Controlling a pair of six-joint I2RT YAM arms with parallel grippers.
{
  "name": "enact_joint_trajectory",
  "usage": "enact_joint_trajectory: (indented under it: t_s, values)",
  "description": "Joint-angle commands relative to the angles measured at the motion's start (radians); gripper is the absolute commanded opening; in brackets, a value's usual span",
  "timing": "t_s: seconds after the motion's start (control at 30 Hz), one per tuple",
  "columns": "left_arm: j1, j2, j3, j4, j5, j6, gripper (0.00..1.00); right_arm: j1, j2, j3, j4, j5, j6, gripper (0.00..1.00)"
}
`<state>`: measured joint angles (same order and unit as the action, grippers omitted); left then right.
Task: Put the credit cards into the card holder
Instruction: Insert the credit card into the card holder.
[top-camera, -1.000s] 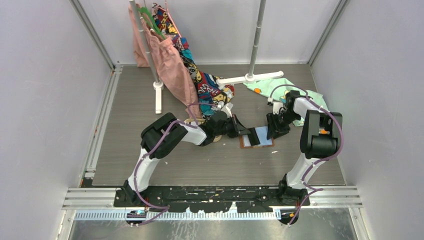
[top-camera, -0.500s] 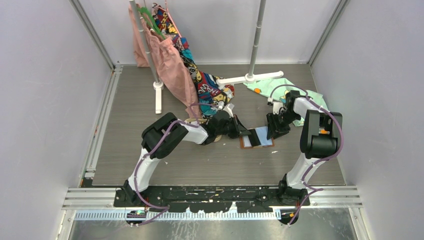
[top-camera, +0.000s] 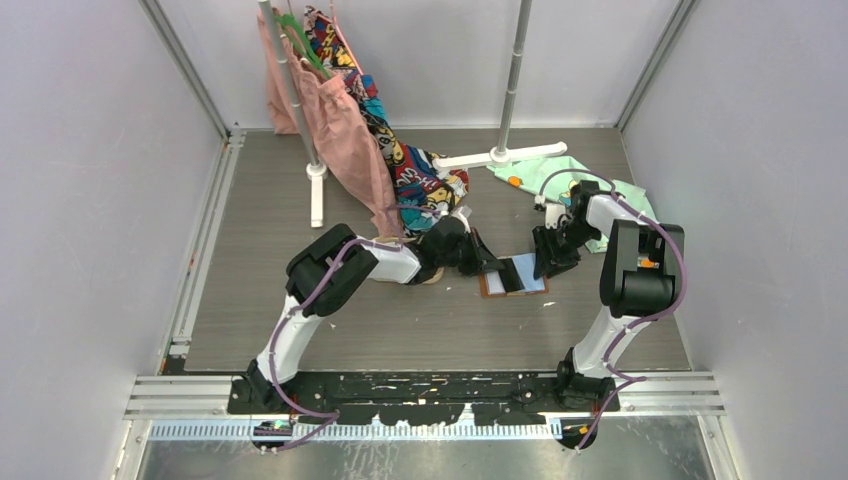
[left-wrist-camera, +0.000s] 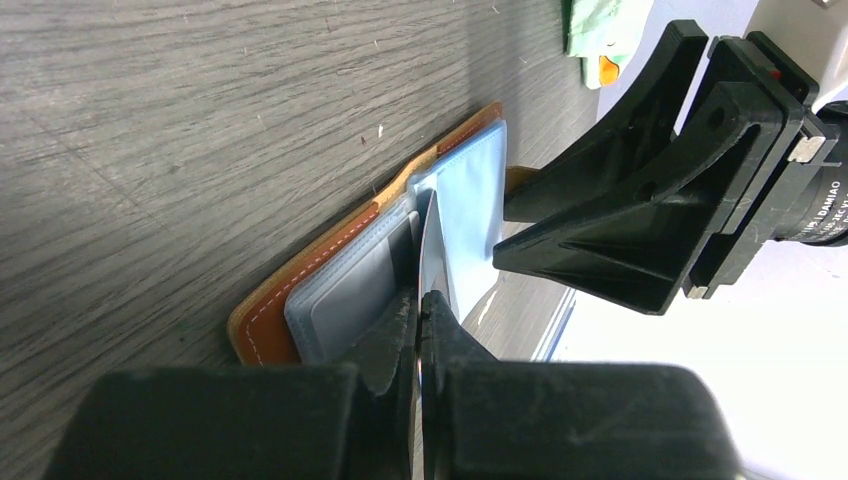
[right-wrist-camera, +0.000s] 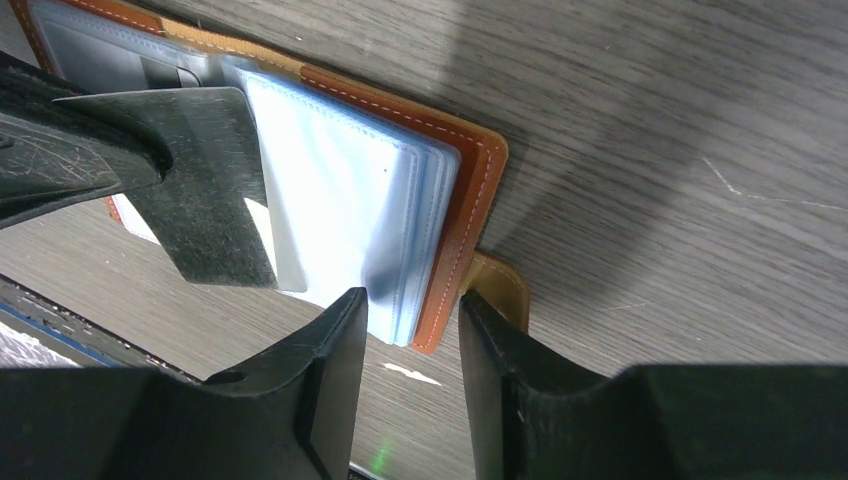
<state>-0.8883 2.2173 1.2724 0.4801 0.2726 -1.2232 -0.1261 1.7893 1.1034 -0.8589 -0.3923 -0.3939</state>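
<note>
Slightly farther back than before, the left end effector stays clamped on 1 dark credit card, tilted over the open card holder on the bench. The right end effector, jaws apart, sits at the holder's right edge. This card is not yet pocketed, and no other cards are in view.

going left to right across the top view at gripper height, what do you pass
left arm → left gripper, shut on a dark credit card → open card holder → right gripper, jaws apart → right arm
</note>
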Motion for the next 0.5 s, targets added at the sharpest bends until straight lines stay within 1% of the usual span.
enact_joint_trajectory:
  t_s: [0.0, 0.47]
  values:
    - [0.002, 0.029, 0.037, -0.042, 0.016, -0.004, 0.0, 0.011, 0.01, 0.016, -0.009, 0.001, -0.012, 0.44]
    - [0.006, 0.05, 0.07, -0.063, 0.064, -0.027, 0.0, 0.023, 0.016, 0.016, -0.007, 0.008, -0.012, 0.44]
